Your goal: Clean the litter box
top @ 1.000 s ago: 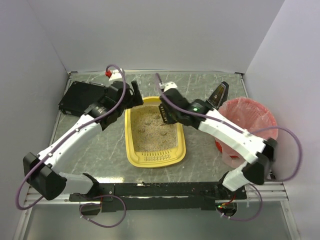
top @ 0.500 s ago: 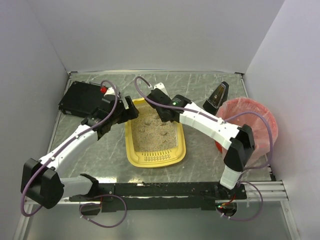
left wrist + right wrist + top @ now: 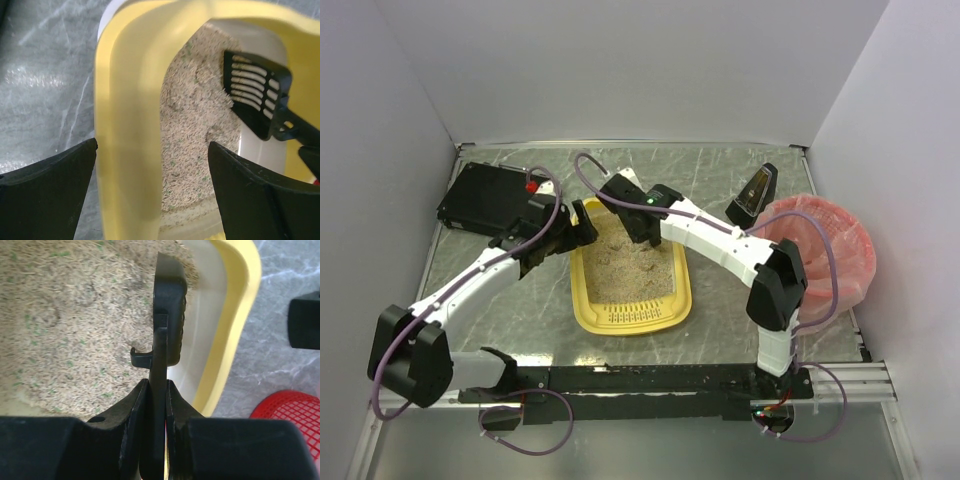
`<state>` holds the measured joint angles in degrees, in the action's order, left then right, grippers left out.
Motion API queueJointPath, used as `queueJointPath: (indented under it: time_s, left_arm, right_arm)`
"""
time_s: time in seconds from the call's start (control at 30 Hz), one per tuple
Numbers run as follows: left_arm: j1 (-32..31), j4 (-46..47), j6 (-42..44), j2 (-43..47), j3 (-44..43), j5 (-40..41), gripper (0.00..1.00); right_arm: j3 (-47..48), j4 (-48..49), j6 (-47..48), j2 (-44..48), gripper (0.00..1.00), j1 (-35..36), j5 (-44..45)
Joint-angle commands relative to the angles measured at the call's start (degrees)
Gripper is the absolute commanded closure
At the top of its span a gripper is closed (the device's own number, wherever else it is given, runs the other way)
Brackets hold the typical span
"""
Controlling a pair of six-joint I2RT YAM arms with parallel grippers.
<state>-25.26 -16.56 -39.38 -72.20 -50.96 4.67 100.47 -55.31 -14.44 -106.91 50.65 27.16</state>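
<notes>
Now that the right gripper (image 3: 157, 385) has swung in from three o'clock, it hangs over the litter box's (image 3: 582, 300) twelve o'clock end | clamped on a black scoop (image 3: 255, 105) | left gripper (image 3: 152, 146) spread wide, astride the ten o'clock rim | box mid-table, yellow, beige litter dimpled

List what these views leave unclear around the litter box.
Top view: the right arm covers the scoop.
Right wrist view: scoop edge-on, its load unreadable.
Left wrist view: the litter box rim is blurred; whether the left gripper touches it is unclear.
</notes>
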Motion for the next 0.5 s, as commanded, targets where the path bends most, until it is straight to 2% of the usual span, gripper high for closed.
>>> queueJointPath:
  time_s: [0.0,0.27,0.47]
  left_arm:
    - [0.56,2.05,1.32,-1.97,0.51,-4.23,0.03]
    - [0.73,3.20,1.32,-2.67,1.74,-4.23,0.03]
    - [0.73,4.34,0.88,-3.38,2.18,-5.81,0.03]
  right_arm:
    - [4.91,-1.12,0.28,-3.03,1.00,-0.03,-5.09]
    - [13.61,-7.79,-2.95,-7.87,1.00,-2.92,-13.88]
    - [10.99,-6.92,-4.46,-6.21,1.00,-4.68,-21.08]
